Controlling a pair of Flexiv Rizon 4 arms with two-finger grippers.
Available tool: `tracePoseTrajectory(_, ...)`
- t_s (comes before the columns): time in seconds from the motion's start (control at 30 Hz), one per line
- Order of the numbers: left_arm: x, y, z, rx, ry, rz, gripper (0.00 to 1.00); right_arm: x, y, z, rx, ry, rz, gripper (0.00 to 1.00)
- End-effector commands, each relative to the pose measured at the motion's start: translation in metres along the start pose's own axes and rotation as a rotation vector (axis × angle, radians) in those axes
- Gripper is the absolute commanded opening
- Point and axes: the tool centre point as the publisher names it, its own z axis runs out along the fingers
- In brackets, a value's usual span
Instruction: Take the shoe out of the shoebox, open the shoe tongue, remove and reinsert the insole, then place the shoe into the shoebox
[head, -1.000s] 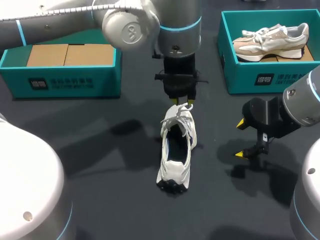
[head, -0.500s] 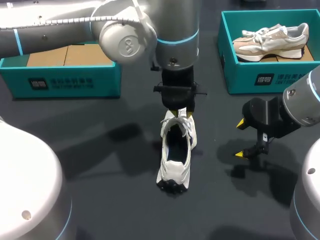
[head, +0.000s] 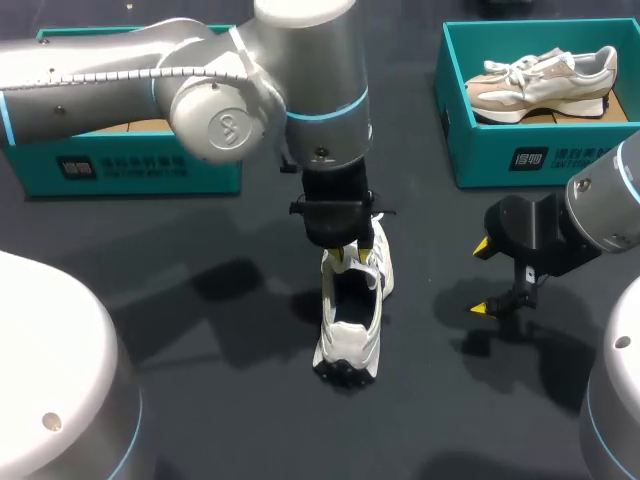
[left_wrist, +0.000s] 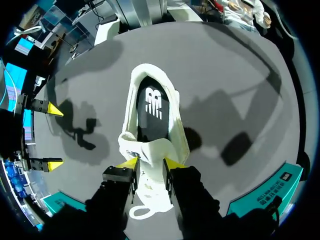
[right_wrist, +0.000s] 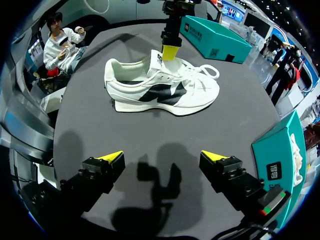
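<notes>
The shoe (head: 350, 310) stands at the centre of the table (head: 200, 400), toe to the rear. The left gripper (head: 352, 258) sits above it, one finger on each side of the tongue (left_wrist: 145, 150) (both touching). The right gripper (head: 483, 278) lies well apart to the right. One shoebox (head: 150, 165) stands rear left. Another shoebox (head: 560, 150) stands rear right, with a second shoe (head: 545, 82) inside.
</notes>
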Motion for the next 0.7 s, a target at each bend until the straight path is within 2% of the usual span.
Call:
tracePoseTrajectory(0.03, 0.004, -0.007, 0.001, -0.010, -0.015, -0.001, 0.29, 0.002, 0.000, 0.000, 0.001, -0.003, -0.001, 1.00)
tracePoseTrajectory(0.37, 0.000, -0.019, 0.014, -0.011, -0.003, -0.012, 0.30, 0.002, 0.000, 0.000, 0.001, -0.003, -0.001, 1.00)
tracePoseTrajectory(0.43, 0.000, -0.019, 0.011, -0.014, -0.005, -0.010, 0.30, 0.002, 0.000, 0.000, 0.001, -0.003, -0.001, 1.00)
tracePoseTrajectory(0.57, 0.001, -0.009, -0.004, -0.036, -0.017, -0.014, 0.30, 0.002, 0.000, 0.000, 0.001, -0.003, -0.001, 1.00)
tracePoseTrajectory(0.7, 0.003, 0.005, -0.007, -0.034, 0.001, -0.026, 0.31, 0.002, 0.000, 0.000, 0.001, -0.003, -0.001, 1.00)
